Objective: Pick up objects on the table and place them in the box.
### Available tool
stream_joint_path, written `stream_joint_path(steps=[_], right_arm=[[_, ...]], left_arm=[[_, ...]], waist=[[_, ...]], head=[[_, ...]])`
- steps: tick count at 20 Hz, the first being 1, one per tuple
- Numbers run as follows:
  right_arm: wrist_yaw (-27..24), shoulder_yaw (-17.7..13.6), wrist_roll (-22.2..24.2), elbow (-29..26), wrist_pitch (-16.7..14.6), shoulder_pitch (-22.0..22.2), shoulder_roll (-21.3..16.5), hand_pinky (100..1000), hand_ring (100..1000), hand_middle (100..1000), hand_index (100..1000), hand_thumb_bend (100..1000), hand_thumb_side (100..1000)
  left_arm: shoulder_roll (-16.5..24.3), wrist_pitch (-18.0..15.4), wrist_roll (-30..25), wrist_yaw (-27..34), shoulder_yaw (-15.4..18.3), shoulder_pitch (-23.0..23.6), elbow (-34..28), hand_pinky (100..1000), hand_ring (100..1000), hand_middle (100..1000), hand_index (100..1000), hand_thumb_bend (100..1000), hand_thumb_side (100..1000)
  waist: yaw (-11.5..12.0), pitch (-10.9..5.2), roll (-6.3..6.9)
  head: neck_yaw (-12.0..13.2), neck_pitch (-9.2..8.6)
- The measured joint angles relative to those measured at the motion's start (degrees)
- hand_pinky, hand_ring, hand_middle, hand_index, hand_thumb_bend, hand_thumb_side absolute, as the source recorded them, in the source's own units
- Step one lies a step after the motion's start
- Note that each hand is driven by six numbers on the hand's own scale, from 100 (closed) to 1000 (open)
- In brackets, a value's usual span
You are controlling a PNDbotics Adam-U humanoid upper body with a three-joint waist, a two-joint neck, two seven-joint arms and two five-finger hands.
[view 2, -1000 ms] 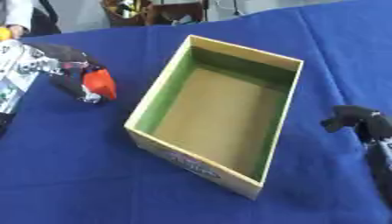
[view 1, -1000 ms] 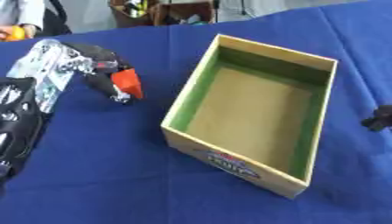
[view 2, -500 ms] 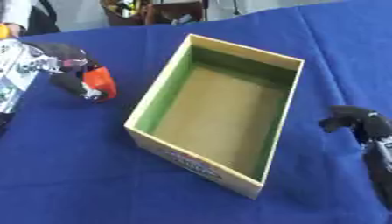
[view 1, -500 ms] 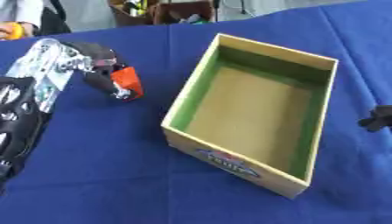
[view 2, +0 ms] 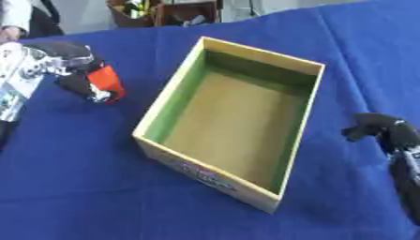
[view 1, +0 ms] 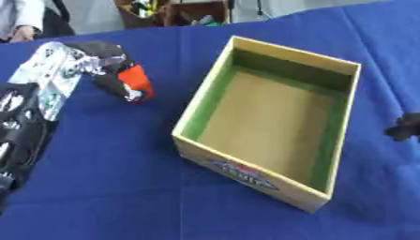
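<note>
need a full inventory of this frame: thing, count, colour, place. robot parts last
box: 1, tan cardboard with green inner walls, centre of table, open top, nothing visible inside
orange object: 1, orange, left of the box, held in the left hand
tablecloth: 1, blue, covers the table
clutter: dark brown, indistinct, beyond the far table edge
left hand: 1, black with silver arm, upper left, fingers curled round the orange object
right hand: 1, black, right edge beside the box, fingers curled, holding nothing
</note>
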Motion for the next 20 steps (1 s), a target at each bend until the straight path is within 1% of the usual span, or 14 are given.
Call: stream_joint_path(steps=[1,2,6,12,16,20], right_arm=[[0.0,0.0,0.0,0.0,0.0,0.0,0.0,934,687,525,777,100,1000],[0.0,0.0,0.0,0.0,0.0,0.0,0.0,934,687,525,777,100,1000],[0.0,0.0,-0.1,0.0,0.1,0.0,0.0,935,687,525,777,100,1000],[0.0,0.0,-0.3,0.0,0.3,0.5,0.0,935,688,525,777,100,1000],[0.0,0.0,-0.3,0.0,0.3,0.5,0.0,936,688,526,777,100,998],[0.0,-0.1,-0.3,0.0,0.3,0.9,0.0,936,689,527,777,100,994]], left_arm=[[0.0,0.4,0.7,-0.1,0.0,0.0,0.2,100,339,370,591,100,514],[-0.1,0.8,1.3,-0.1,0.0,0.0,0.2,100,328,361,576,100,498],[-0.1,2.3,4.0,-0.3,0.0,0.1,0.0,100,313,364,559,100,461],[0.4,2.7,6.3,1.2,0.0,0.6,-2.3,100,293,375,544,100,445],[1.2,2.9,6.8,3.4,0.0,0.9,-5.8,100,278,366,516,100,445],[1.5,3.4,7.2,6.1,0.0,1.0,-9.8,100,267,360,511,100,443]], waist=[[0.0,0.0,0.0],[0.0,0.0,0.0],[0.0,0.0,0.0],[0.2,-0.13,0.0],[0.4,-0.55,-0.01],[0.6,-1.3,-0.1]], head=[[0.0,0.0],[0.0,0.0],[-0.1,0.0],[-0.2,0.02],[-0.5,0.03],[-0.6,0.06]])
